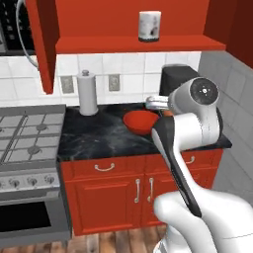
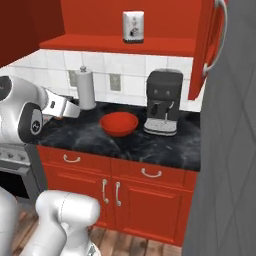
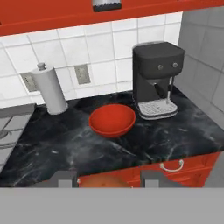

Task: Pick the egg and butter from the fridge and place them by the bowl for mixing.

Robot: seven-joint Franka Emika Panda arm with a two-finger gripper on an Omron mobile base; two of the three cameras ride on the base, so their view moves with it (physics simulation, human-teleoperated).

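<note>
In the hand view my gripper (image 3: 109, 179) is shut on the egg (image 3: 105, 181), an orange-brown rounded shape between the two dark fingertips (image 3: 65, 178). It hangs above the counter's front edge, short of the red bowl (image 3: 112, 120). The left base view shows the gripper (image 1: 159, 104) just right of the bowl (image 1: 141, 121), and in the right base view the hand (image 2: 67, 108) is left of the bowl (image 2: 119, 123). A grey tiled wall rises at the right. The butter is out of view.
A black coffee machine (image 3: 155, 78) stands right of the bowl and a paper towel roll (image 3: 49, 87) stands left, against the tiled wall. The stove (image 1: 27, 133) borders the dark marble counter (image 3: 65, 144) on the left. A white canister (image 1: 149, 25) sits on the red shelf above.
</note>
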